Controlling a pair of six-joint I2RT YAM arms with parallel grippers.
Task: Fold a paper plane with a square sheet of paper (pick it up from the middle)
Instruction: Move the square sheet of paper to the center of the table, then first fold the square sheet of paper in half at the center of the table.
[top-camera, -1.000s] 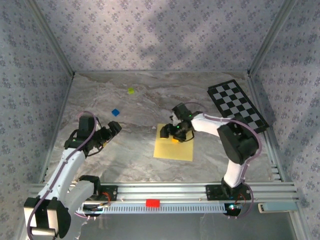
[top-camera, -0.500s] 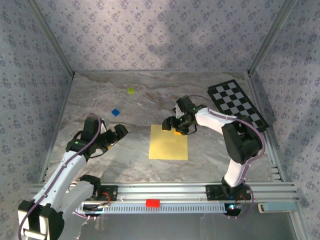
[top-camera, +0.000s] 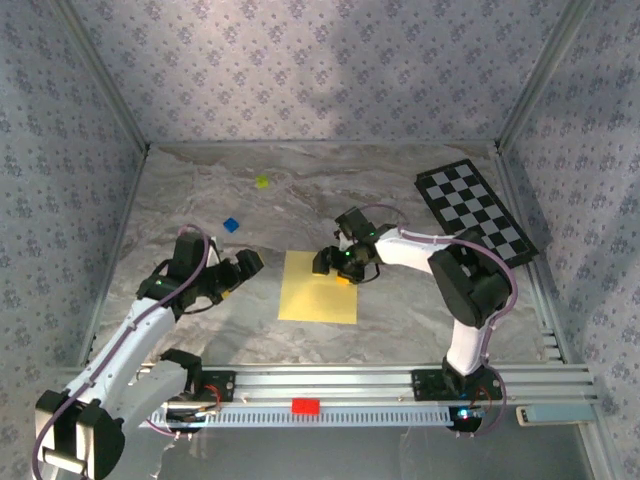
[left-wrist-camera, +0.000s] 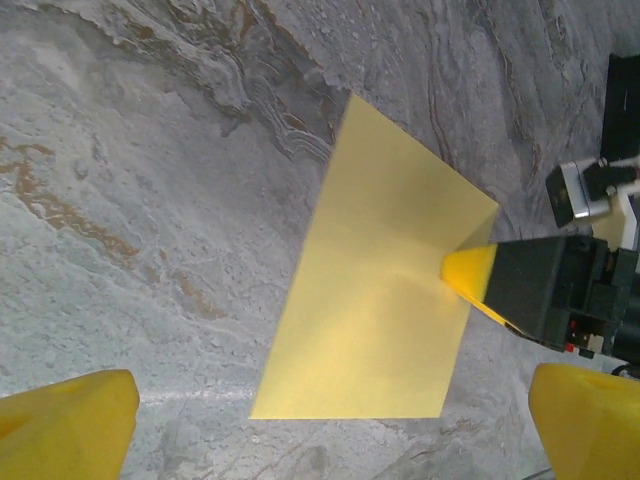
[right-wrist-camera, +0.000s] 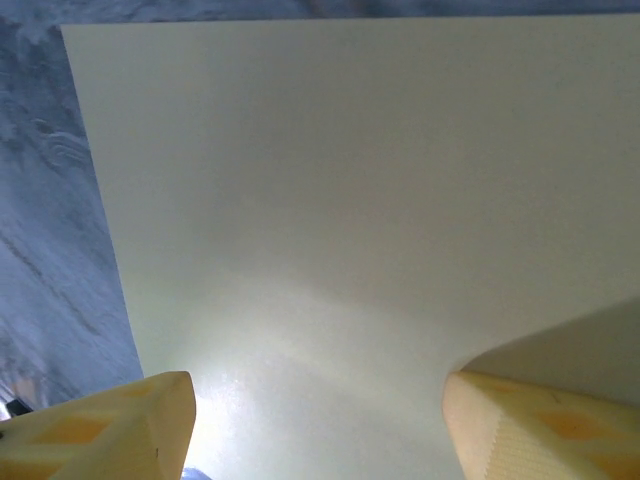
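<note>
The square sheet of paper (top-camera: 315, 292) lies flat and unfolded on the marble bench (top-camera: 420, 325). It sits in the middle, toward the near side, a little beyond the metal rail (top-camera: 380, 381) that carries my two bases and a small red tab (top-camera: 305, 405).

My left claw (top-camera: 240, 270) hangs just to the left of the sheet, apart from it and pointed toward it. Its jaws stand wide apart and grip nothing. From that wrist I see both yellow fingertips (left-wrist-camera: 65, 430) at the lower corners, with bare bench and the whole sheet ahead.

My right claw (top-camera: 338, 268) is down at the sheet's far right corner. Its jaws are apart too and clamp nothing. From that wrist the paper spreads flat beneath the two fingertips (right-wrist-camera: 545, 430), and the left wrist view shows one of them down on the paper by its edge. Whether the other touches I cannot tell.

Farther back on the left, a small blue block (top-camera: 231, 225) sits on the bench, well apart from the sheet. Beyond it is a tiny yellow-green block (top-camera: 262, 182). At the far right, a black-and-white checkered board (top-camera: 475, 212) lies along the wall.
</note>
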